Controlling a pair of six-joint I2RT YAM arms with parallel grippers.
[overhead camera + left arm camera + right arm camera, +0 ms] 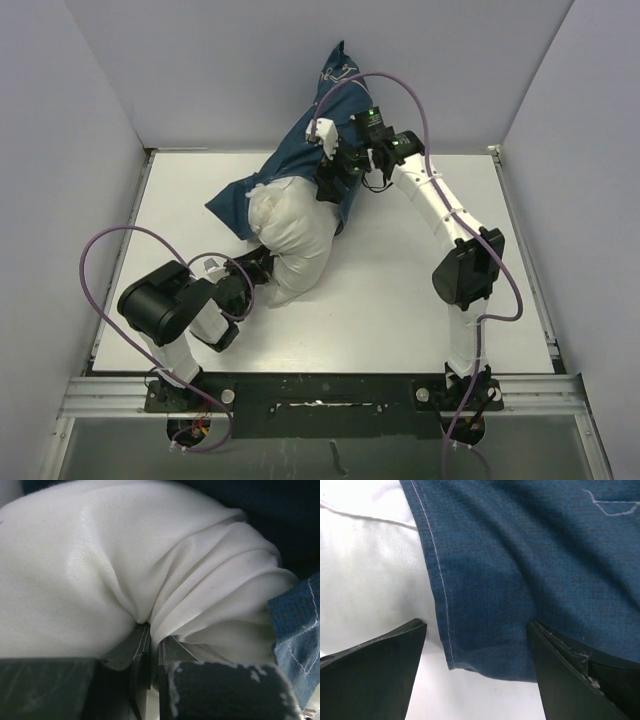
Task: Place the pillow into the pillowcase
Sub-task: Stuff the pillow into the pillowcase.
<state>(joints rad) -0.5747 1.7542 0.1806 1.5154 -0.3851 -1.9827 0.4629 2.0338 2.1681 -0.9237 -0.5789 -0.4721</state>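
The white pillow (290, 238) lies mid-table, its far end inside the navy pillowcase (300, 150), which rises against the back wall. My left gripper (256, 270) is at the pillow's near end, shut on a pinched fold of white fabric (146, 622). The pillow (100, 560) fills the left wrist view, with pillowcase cloth (300, 625) at the right. My right gripper (335, 180) hovers at the pillowcase mouth. It stands open (476, 625), and the hemmed edge of the pillowcase (520, 570) hangs loose between its fingers (380, 665). The pillow (365, 565) shows at the left.
White table (420, 300) with grey walls on three sides. Purple cables loop from both arms. The right arm's elbow (468, 265) stands at the right. Bare table surface (480, 695) shows below the pillowcase hem.
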